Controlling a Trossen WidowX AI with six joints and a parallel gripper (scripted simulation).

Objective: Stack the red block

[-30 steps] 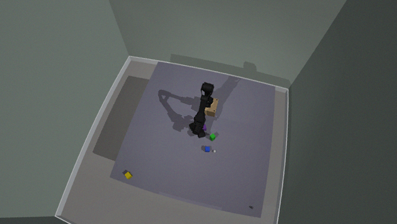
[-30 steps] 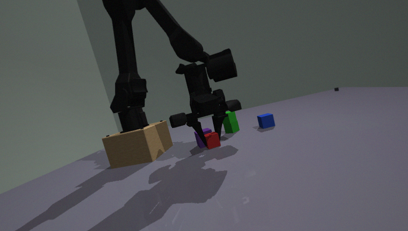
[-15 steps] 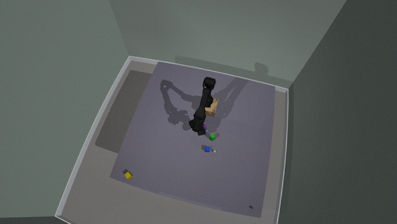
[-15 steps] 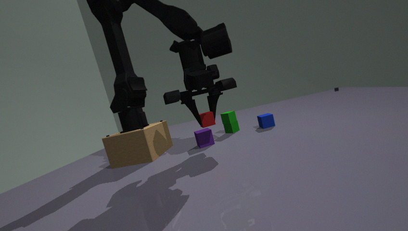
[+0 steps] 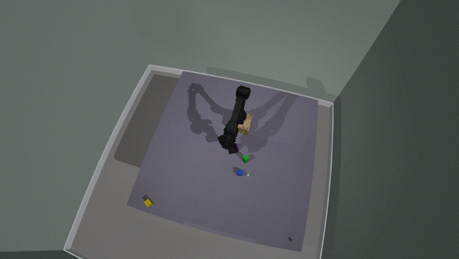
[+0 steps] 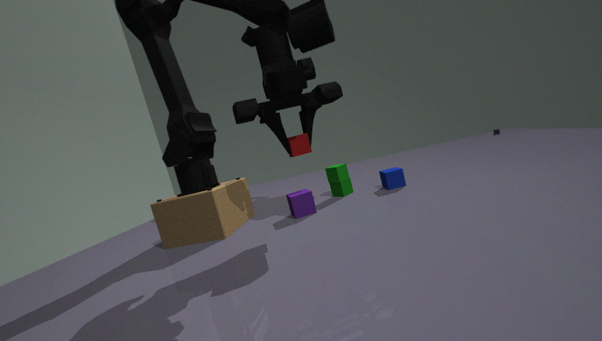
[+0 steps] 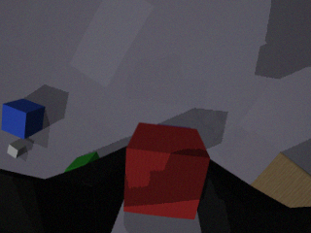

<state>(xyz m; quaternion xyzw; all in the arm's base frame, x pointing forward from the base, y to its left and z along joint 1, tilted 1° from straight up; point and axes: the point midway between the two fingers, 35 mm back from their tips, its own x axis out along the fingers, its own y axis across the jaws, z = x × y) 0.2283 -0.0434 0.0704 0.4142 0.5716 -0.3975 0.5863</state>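
Note:
My gripper (image 6: 300,145) (image 7: 164,156) is shut on the red block and holds it in the air, above the level of the green tower's top. The red block (image 6: 299,145) (image 7: 166,175) fills the space between the fingertips, slightly tilted in the exterior view. The green tower (image 6: 339,180) (image 5: 246,158) is two green blocks high and stands upright, to the right of and below the held block in the exterior view. In the wrist view only a corner of the green tower (image 7: 84,161) shows, left of the red block, the rest hidden behind a finger.
A purple block (image 6: 301,204) stands near the tower, toward the wooden base (image 6: 189,219) (image 7: 287,184). A blue block (image 6: 392,178) (image 5: 239,172) (image 7: 22,118) lies beyond the tower, beside a small grey piece (image 7: 17,149) (image 5: 248,174). A yellow block (image 5: 148,202) is far off.

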